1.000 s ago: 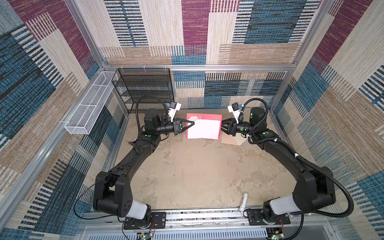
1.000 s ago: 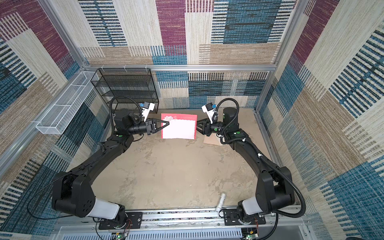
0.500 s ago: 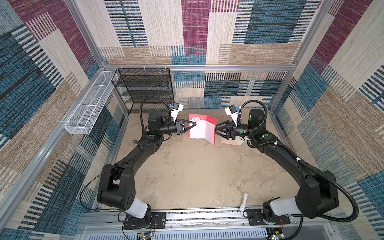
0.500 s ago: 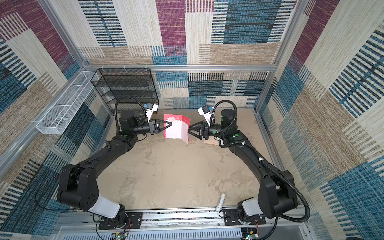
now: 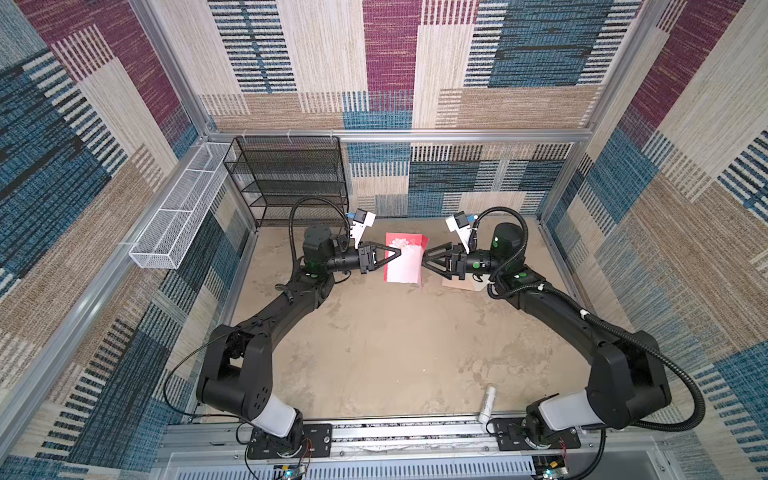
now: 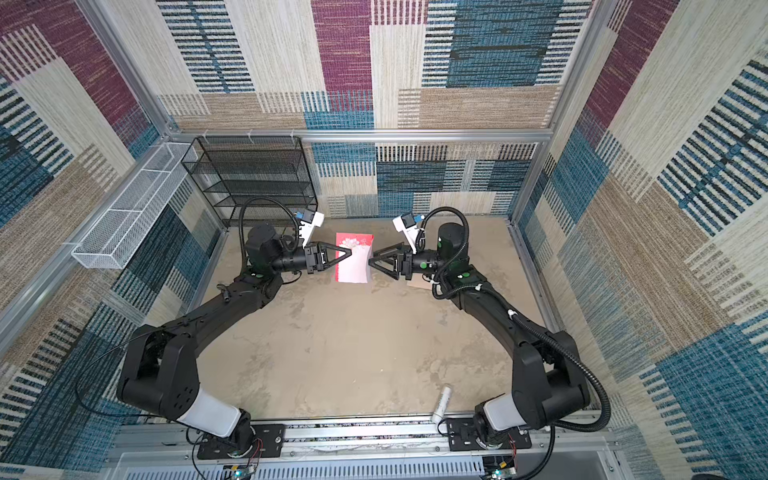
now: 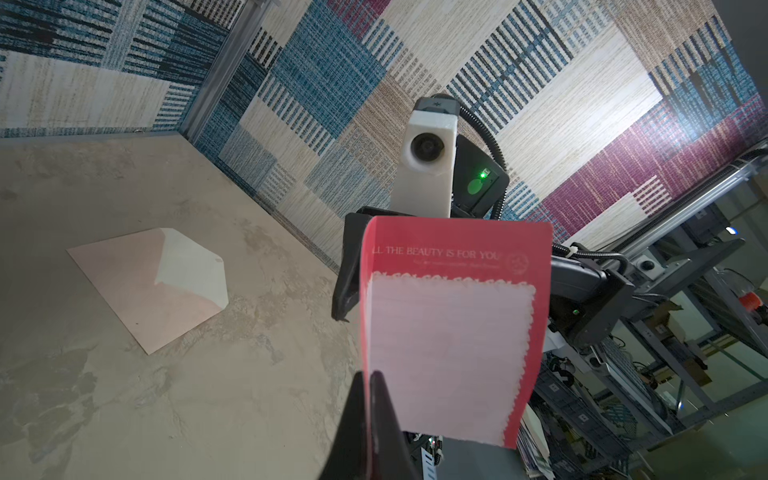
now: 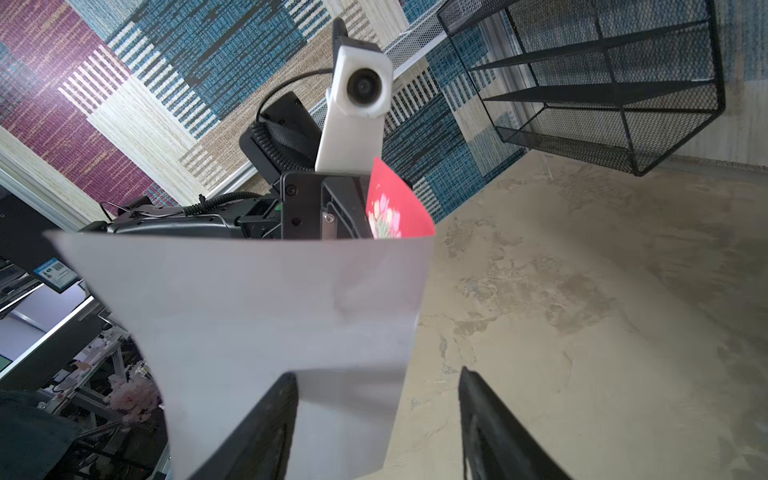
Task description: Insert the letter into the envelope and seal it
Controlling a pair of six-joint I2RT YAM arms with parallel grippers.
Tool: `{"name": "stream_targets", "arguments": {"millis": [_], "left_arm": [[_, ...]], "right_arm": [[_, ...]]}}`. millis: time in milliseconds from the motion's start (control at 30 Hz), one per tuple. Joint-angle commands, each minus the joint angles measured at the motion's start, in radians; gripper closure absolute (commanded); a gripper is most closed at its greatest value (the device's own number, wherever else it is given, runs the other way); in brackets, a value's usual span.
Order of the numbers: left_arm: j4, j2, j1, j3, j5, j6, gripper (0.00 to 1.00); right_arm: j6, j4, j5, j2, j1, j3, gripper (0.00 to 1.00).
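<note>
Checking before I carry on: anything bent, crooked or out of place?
Yes: the letter is bent over in mid-air, not flat, pinched only by the left hand; the right hand stands open at its far edge. The envelope lies on the table, flap open.

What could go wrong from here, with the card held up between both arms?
The letter hangs from the left gripper alone, by one edge; the right gripper stands open, so it could swing or slip. The envelope lies partly under the right arm, which could nudge it.
</note>
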Motion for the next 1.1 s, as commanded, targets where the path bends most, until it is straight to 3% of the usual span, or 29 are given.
{"name": "stream_targets", "arguments": {"millis": [0, 300, 733, 1067], "left_arm": [[0.086, 0.003, -0.005, -0.005, 0.018, -0.054, 1.0], [0.099, 0.005, -0.015, 0.0, 0.028, -0.071, 1.0], [0.053, -0.01, -0.016, 0.004, 0.049, -0.028, 1.0], [-0.07, -0.036, -0.016, 0.008, 0.066, 0.069, 1.0]], "right_arm": [[0.046, 0.087, -0.019, 0.005, 0.008, 0.005, 0.35], [0.102, 0.159, -0.042, 0.024, 0.022, -0.017, 0.41], [0.149, 0.225, -0.067, 0.023, 0.028, -0.038, 0.71], [0.136, 0.195, -0.072, 0.03, 0.029, -0.019, 0.86]]}}
